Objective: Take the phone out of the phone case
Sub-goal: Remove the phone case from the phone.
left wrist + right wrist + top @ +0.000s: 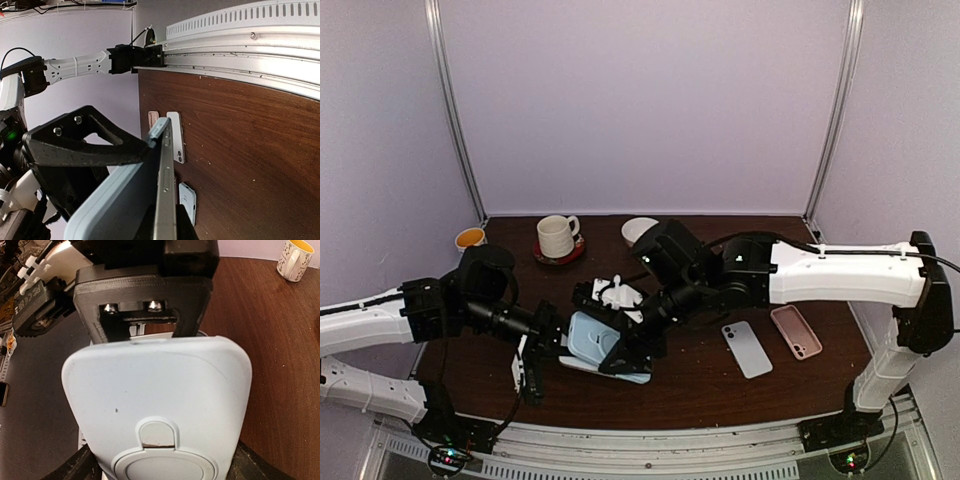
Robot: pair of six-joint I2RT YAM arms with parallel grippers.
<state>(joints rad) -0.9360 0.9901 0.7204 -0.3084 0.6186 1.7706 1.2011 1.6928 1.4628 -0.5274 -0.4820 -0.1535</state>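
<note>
Phone case (160, 390): pale blue plastic, rubbery-looking, smooth, matt. Table (250, 150): dark wood grain, faint sheen. Edge rail (240, 45): bare pale metal, satin. Mug (295, 260): glazed ceramic, glossy.

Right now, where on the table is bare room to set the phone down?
The table is bare between its near edge and the white phone and pink phone. The middle is crowded: left gripper and right gripper meet on the blue case. The back holds the cup, mug and bowl.

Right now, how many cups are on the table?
2. A cream mug on a red saucer at the back, and a small orange-lined cup in the back left corner. More may be hidden in the middle.
</note>
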